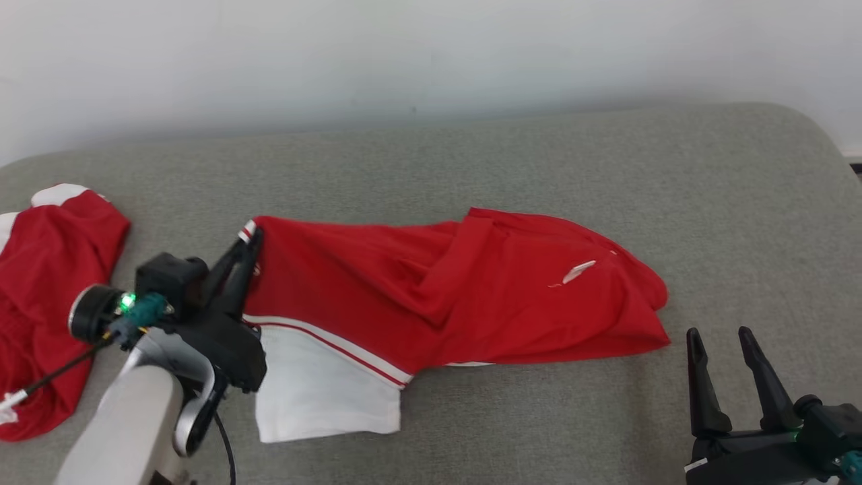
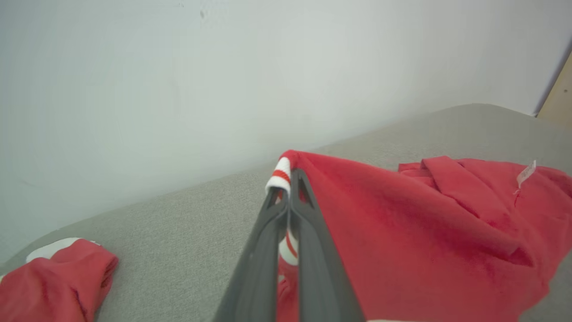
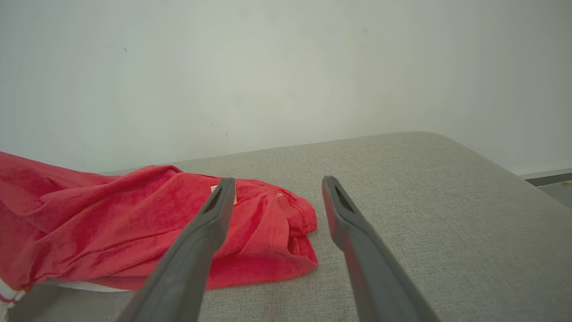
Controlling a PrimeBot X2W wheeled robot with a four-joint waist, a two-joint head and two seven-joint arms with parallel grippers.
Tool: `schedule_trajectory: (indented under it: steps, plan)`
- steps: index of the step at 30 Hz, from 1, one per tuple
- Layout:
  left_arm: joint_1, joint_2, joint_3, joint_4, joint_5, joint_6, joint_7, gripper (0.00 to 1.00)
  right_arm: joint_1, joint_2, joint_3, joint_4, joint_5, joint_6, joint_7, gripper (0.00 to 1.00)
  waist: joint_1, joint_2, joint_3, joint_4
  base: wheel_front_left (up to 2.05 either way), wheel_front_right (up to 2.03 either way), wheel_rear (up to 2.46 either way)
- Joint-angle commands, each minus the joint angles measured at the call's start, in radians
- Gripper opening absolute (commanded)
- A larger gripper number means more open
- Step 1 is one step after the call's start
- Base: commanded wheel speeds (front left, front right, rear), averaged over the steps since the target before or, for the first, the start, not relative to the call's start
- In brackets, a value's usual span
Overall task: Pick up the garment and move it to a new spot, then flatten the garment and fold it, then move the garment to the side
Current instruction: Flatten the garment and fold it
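Red garment (image 1: 458,289) lies stretched left to right across the grey padded surface (image 1: 539,155). It is rumpled, with a fold ridged across its middle and a white panel (image 1: 323,391) at the near left. A white label (image 1: 579,271) shows toward the right end.

Left gripper (image 1: 250,241): fingers pressed together on the striped trim (image 2: 281,172) at the garment's far-left corner. The left wrist view shows the red-and-white band caught between them.

Right gripper (image 1: 724,340): fingers spread, nothing in them, near the garment's right end but clear of it.

A second red garment (image 1: 47,296) lies at the far left, well apart from the first.

Judgement: this is the pick-up, with one corner taken and the other not.
- A one-handed lift would likely let the cloth hang in a rope and drag.
- Better that the right gripper takes a matching edge at the right end (single layer if it can be found; the hem there looks doubled over).
- Both arms then rise together, keeping the cloth lightly taut.
- The grip on the trim is narrow, so a slow lift is advisable in case it slips.
- Keep the carry away from the second garment.
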Motion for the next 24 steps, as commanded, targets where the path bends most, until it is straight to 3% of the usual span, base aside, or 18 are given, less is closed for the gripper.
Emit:
schedule_trajectory:
  steps: [1, 4, 5, 6, 15, 24]
  plan:
    - [-0.013, 0.001, 0.002, 0.018, -0.012, 0.002, -0.001, 0.0, -0.008, 0.005, 0.002, 0.0, -0.001, -0.003, -0.004, 1.0, -0.0001, -0.0001, 0.015, -0.022, 0.0, 0.0, 0.0]
    - [-0.03, 0.021, -0.004, 0.051, -0.001, 0.003, -0.012, 0.0, -0.014, 0.007, 0.004, 0.001, 0.001, -0.003, -0.004, 1.0, -0.0001, -0.0001, 0.021, -0.031, 0.0, 0.0, 0.0]
    - [-0.033, 0.021, -0.005, 0.073, -0.005, 0.002, -0.02, 0.25, -0.015, 0.008, 0.005, 0.002, 0.002, -0.003, -0.005, 1.0, -0.0001, -0.0001, 0.022, -0.033, 0.0, 0.0, 0.0]
    - [-0.033, 0.019, -0.006, 0.093, -0.007, 0.002, -0.03, 1.0, -0.016, 0.01, 0.006, 0.003, 0.002, -0.003, -0.005, 1.0, -0.0001, -0.0001, 0.023, -0.035, 0.0, 0.0, 0.0]
    - [0.048, -0.002, 0.048, 0.138, -0.024, 0.045, -0.167, 1.0, 0.002, 0.004, 0.008, 0.003, -0.001, -0.003, -0.005, 1.0, -0.0001, -0.0001, -0.034, -0.008, 0.0, 0.0, 0.0]
    - [0.269, -0.047, 0.213, -0.149, 0.036, 0.12, -0.179, 1.0, 0.03, -0.007, -0.005, -0.016, -0.008, -0.003, -0.004, 1.0, -0.0001, -0.0001, -0.088, 0.067, 0.0, 0.0, 0.0]
